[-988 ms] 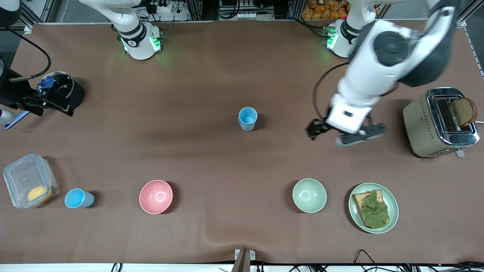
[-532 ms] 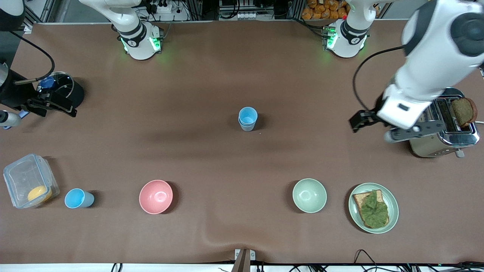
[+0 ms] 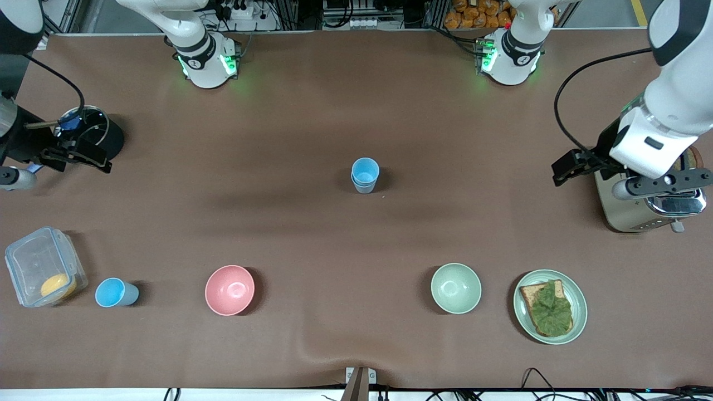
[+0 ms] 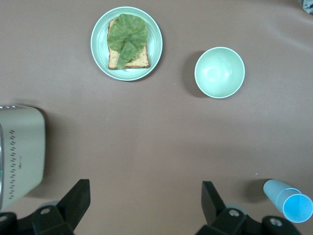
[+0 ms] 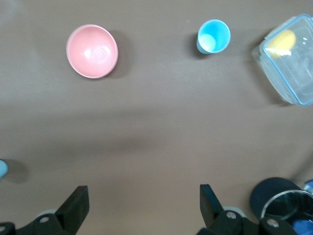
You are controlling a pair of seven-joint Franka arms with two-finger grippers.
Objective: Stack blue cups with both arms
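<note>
Two blue cups (image 3: pixel 365 174) stand nested in one stack at the table's middle; the stack also shows in the left wrist view (image 4: pixel 288 200). A third blue cup (image 3: pixel 116 293) stands alone beside a clear container, and shows in the right wrist view (image 5: pixel 213 36). My left gripper (image 3: pixel 660 184) is open and empty, up in the air over the toaster's edge; its open jaws (image 4: pixel 145 203) hang over bare table. My right gripper (image 3: pixel 16 177) is open and empty at the right arm's end of the table; its open jaws (image 5: pixel 144 203) hang over bare table.
A pink bowl (image 3: pixel 229 289), a pale green bowl (image 3: pixel 455 288) and a plate with toast (image 3: pixel 550 306) line the side nearer the front camera. A clear container (image 3: pixel 42 267) stands by the lone cup. A toaster (image 3: pixel 640 214) and a black pot (image 3: pixel 97 133) stand at the table's ends.
My left arm has swung away from the stacked cups toward the toaster at its end of the table. My right gripper has shifted only slightly. The cups have not moved.
</note>
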